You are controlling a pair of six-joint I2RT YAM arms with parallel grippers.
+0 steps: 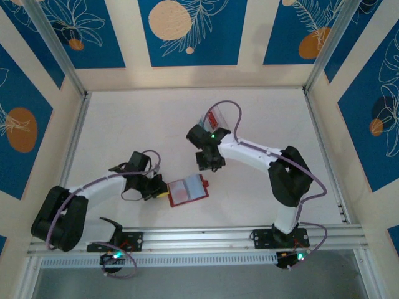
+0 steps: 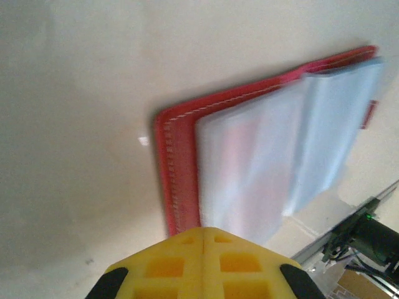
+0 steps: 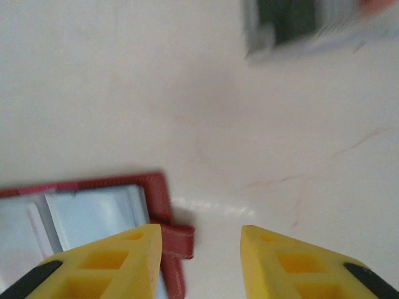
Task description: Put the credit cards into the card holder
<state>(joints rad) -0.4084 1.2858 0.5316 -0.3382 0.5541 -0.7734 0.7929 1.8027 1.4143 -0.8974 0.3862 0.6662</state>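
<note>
The card holder (image 1: 187, 190) lies open on the table, red with pale clear pockets (image 2: 274, 149) facing up. My left gripper (image 1: 162, 189) is shut, and its yellow fingertips (image 2: 206, 233) rest against the holder's near red edge (image 2: 181, 180). My right gripper (image 1: 210, 164) hovers open just past the holder's right side, with only bare table between its fingers (image 3: 199, 232). The holder's corner (image 3: 93, 212) and closing tab (image 3: 179, 240) sit by its left finger. Credit cards (image 1: 214, 117) stand in a clear box behind the right wrist; a dark card (image 3: 292, 17) shows, blurred.
The clear plastic box (image 3: 312, 28) stands at the middle back of the white table (image 1: 143, 124). A metal rail (image 1: 206, 237) runs along the near edge, and patterned walls close in the sides and the back.
</note>
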